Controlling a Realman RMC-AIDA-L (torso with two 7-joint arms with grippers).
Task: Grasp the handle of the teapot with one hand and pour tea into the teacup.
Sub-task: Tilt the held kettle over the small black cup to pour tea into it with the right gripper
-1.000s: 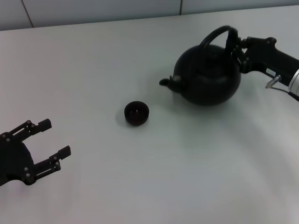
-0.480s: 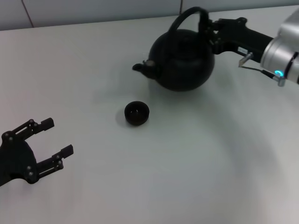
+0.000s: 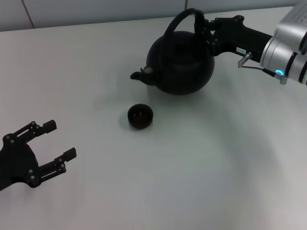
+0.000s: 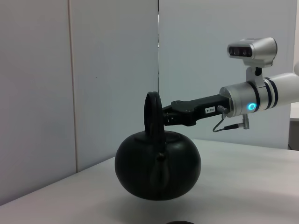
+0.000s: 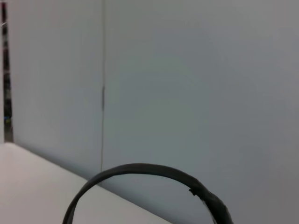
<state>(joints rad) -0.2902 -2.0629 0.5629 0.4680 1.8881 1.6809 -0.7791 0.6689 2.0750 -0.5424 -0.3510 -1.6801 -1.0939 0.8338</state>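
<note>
The big round matte black teapot (image 3: 181, 63) hangs clear above the white bench (image 3: 192, 158), spout pointing to robot's left, held by its tall black arched handle (image 3: 184, 21); the right gripper (image 3: 207, 33), black w/ silver-grey wrist, has its fingers clamped on the handle's right side. The tiny dark bowl-shaped teacup (image 3: 140, 116) sits on the bench, near, below-left of the spout. The left gripper (image 3: 53, 143) hovers over the bench's near left, fingers spread wide, holding nothing
</note>
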